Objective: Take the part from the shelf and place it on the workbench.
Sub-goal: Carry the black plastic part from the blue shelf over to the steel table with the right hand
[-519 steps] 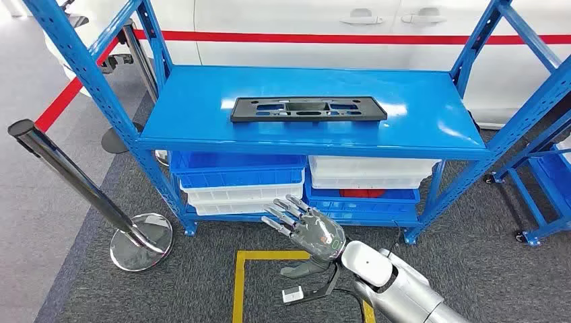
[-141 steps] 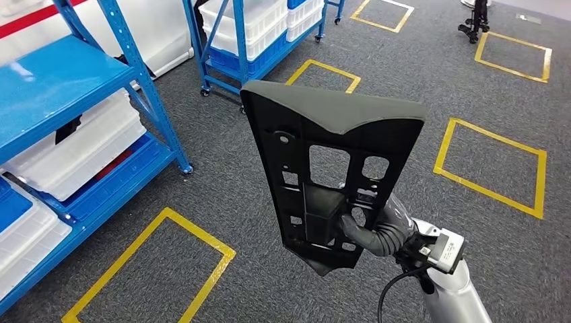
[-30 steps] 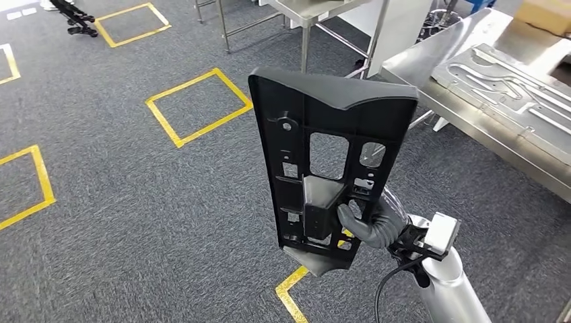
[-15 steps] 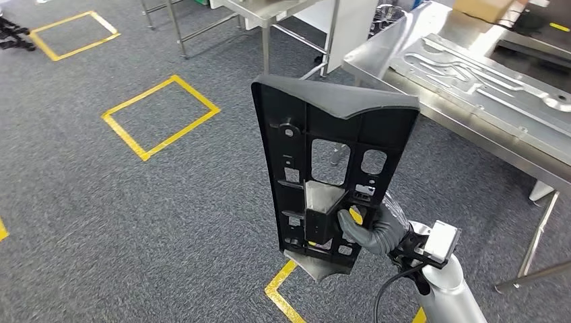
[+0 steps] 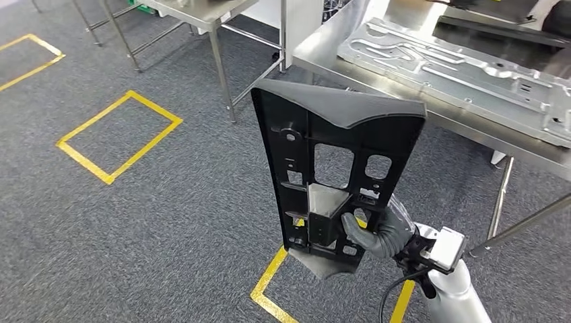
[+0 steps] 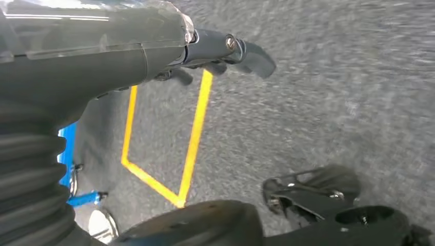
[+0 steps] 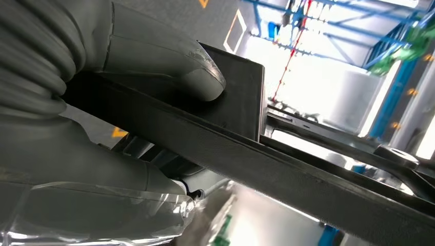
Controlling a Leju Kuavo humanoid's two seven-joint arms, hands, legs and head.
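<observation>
While the right hand grips the black part upright near its lower end, the steel workbench lies beyond it at one o'clock.

In the head view the part stands on end over grey carpet, its ribbed cut-out face toward the camera and its curved lip on top; the thumb presses on the raised box at the part's middle, the other fingers hidden behind. The right wrist view shows the thumb clamped on that box. A stamped metal panel lies flat on the workbench. Yellow floor squares sit at nine and six o'clock. Left hand hangs over the carpet with its fingers open and extended, holding nothing.
</observation>
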